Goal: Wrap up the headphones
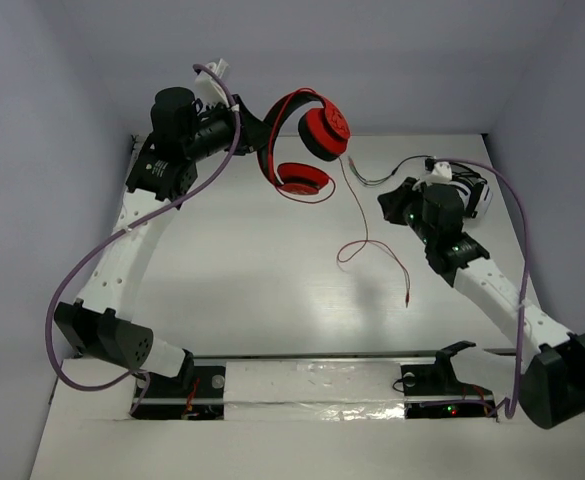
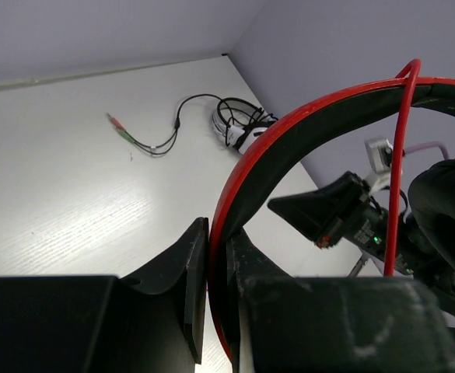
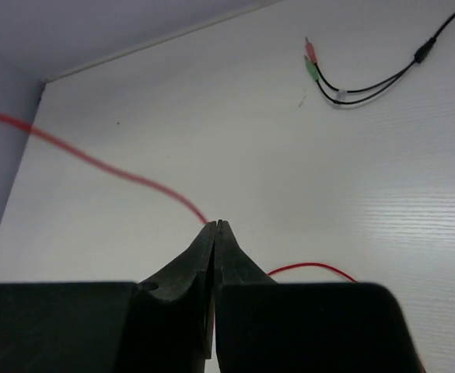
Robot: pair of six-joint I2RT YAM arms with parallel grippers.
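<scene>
The red headphones (image 1: 312,135) hang above the table's far middle, one round ear cup (image 1: 325,130) high, the other (image 1: 302,180) lower but well above the tabletop. My left gripper (image 1: 263,130) is shut on the red-and-black headband (image 2: 289,140), which sits between its jaws in the left wrist view (image 2: 215,233). The thin red cable (image 1: 350,195) drops from the cups, loops on the table and ends in a plug (image 1: 408,298). My right gripper (image 1: 384,203) is shut, and the red cable (image 3: 118,171) runs past its tips (image 3: 218,225).
White-and-black headphones (image 1: 467,185) lie at the far right under my right arm, and also show in the left wrist view (image 2: 239,124). Their dark cable (image 1: 377,180) with pink and green plugs (image 3: 311,62) trails left on the white table (image 1: 222,280).
</scene>
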